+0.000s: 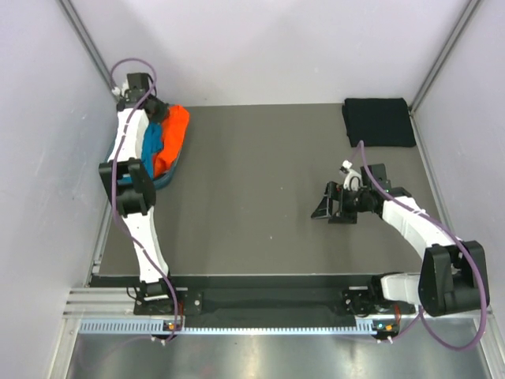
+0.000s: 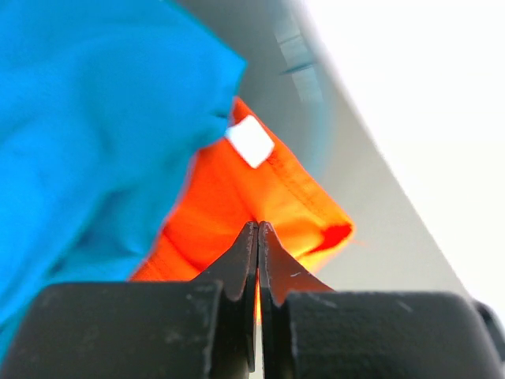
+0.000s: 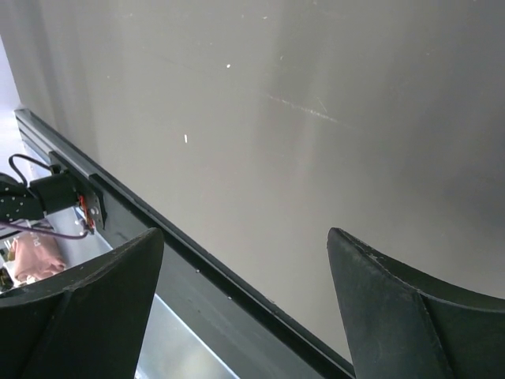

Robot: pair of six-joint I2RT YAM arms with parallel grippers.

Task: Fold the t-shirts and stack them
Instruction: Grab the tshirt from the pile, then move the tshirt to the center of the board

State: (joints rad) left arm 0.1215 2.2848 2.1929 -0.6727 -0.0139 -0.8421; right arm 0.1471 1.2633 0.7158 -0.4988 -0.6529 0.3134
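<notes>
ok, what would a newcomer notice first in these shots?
The bright orange t-shirt, heaped with a teal t-shirt in the basket at the far left of the table, with the left hand shut on the orange cloth. Next, the black t-shirt folded in the far right corner, and the right hand open above the table, right of centre.
</notes>
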